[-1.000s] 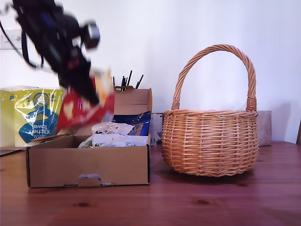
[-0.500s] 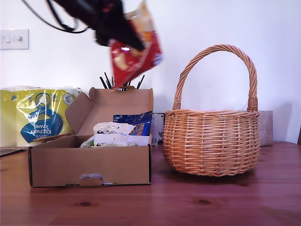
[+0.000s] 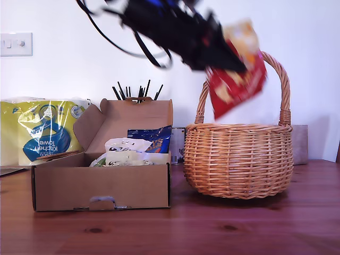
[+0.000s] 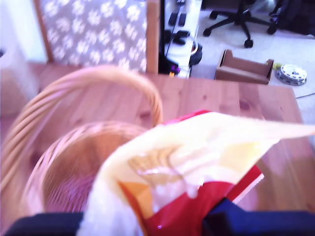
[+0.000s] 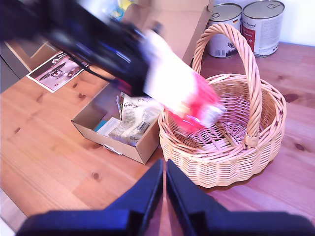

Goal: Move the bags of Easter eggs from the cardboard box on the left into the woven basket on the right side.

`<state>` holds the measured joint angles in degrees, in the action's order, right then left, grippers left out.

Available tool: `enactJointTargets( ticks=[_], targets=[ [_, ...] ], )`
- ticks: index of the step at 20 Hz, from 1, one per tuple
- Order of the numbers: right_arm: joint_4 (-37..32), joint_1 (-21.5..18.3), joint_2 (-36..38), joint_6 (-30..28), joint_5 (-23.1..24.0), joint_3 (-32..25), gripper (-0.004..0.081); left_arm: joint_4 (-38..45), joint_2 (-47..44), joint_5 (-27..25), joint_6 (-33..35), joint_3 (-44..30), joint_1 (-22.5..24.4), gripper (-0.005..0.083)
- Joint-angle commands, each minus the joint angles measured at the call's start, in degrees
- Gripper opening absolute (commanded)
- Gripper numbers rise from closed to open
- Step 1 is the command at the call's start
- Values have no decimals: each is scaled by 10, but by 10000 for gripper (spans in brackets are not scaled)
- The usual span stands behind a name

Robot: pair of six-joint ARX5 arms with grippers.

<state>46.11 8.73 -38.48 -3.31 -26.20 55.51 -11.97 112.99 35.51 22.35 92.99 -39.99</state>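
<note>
Woven basket (image 3: pixel 238 159): empty so far.
Cardboard box (image 3: pixel 101 185): Galaxy bag (image 3: pixel 127 144) and Terry's bag (image 3: pixel 154 139) left inside.
Reese's bag (image 3: pixel 236 79): airborne above basket rim.
First gripper (image 3: pixel 226 56): clamped on Reese's bag.
Second gripper (image 5: pixel 164 184): closed, empty.
Progress: 0 of 3 delivered.

Blurred arm (image 3: pixel 170 26) holding orange-red bag (image 3: pixel 236 71) above woven basket (image 3: pixel 238 159), cardboard box (image 3: pixel 101 183) at exterior view's left

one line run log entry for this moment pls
stage: carry | first end effector: shut on Reese's bag, above woven basket | second end effector: shut, idle | cardboard box: two bags left
</note>
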Motion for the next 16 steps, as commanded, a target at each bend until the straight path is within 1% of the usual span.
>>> enactJointTargets(
  ticks=[1, 3, 7, 8, 11, 13, 15, 16],
  targets=[
    [-4, 2, 1, -2, -1, 5, -12, 38, 21, -25, -13, -4, -7, 37],
    [-4, 2, 1, -2, -1, 5, -12, 45, 40, -58, -17, -4, -13, 37],
    [-4, 2, 1, -2, -1, 5, -12, 36, 60, -90, -70, -4, -13, 46],
    [-4, 2, 1, -2, -1, 5, -12, 32, 62, -96, -81, -4, -13, 66],
    [-5, 2, 1, -2, -1, 5, -12, 23, 62, -106, -126, -4, -13, 197],
    [-8, 2, 1, -2, -1, 5, -12, 14, 62, -106, -141, -4, -13, 220],
    [-11, 2, 1, -2, -1, 5, -12, 5, 62, -106, -151, -4, -13, 225],
    [-13, 2, 1, -2, -2, 5, -12, 2, 62, -106, -151, -4, -13, 249]
  ],
)
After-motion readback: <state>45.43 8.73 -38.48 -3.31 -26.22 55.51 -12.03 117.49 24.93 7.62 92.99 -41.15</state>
